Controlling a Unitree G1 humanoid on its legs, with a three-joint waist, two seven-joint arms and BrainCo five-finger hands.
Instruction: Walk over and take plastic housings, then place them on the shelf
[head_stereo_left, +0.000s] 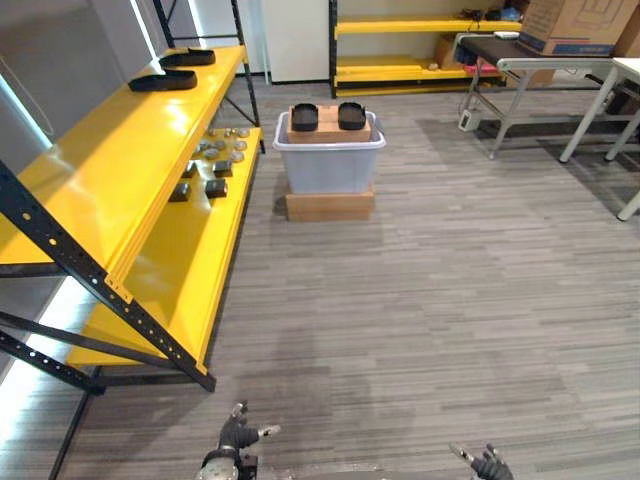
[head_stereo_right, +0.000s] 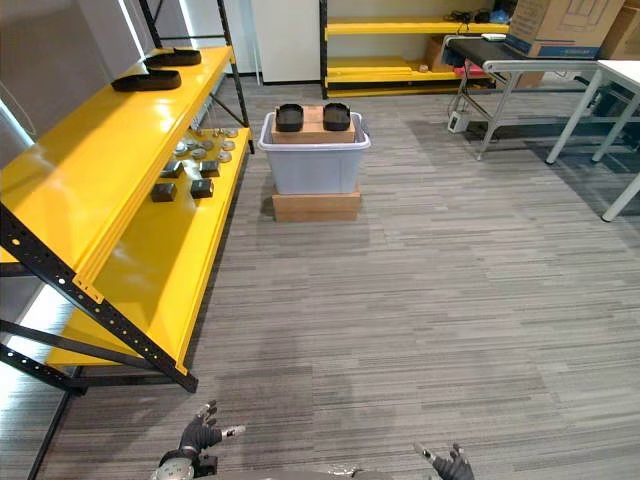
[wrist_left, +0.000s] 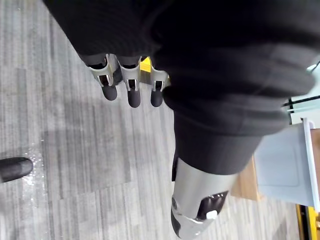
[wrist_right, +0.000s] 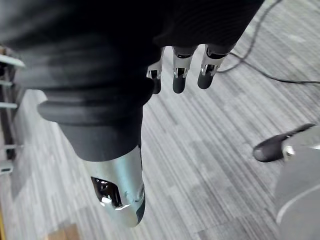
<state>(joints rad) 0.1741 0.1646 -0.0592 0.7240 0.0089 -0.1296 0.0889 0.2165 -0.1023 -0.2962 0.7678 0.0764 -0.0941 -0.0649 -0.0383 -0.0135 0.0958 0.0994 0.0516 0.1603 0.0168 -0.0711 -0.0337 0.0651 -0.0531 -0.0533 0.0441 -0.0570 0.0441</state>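
Note:
Two black plastic housings (head_stereo_left: 305, 117) (head_stereo_left: 352, 115) lie side by side on a cardboard box inside a grey bin (head_stereo_left: 330, 165), far ahead on the floor. Two more flat black housings (head_stereo_left: 163, 80) (head_stereo_left: 187, 57) rest at the far end of the yellow rack's upper shelf (head_stereo_left: 90, 170). My left hand (head_stereo_left: 235, 435) and right hand (head_stereo_left: 488, 465) hang low at the near edge, far from the bin. Each hand is open and empty, with straight fingers (wrist_left: 131, 92) (wrist_right: 180, 75) over bare floor.
The yellow rack runs along the left, and its lower shelf (head_stereo_left: 190, 270) carries several small metal parts (head_stereo_left: 215, 160). The bin stands on a brown base (head_stereo_left: 330, 205). White tables (head_stereo_left: 560, 75) with a cardboard box (head_stereo_left: 580, 25) stand at the back right. Another yellow rack (head_stereo_left: 420, 45) lines the far wall.

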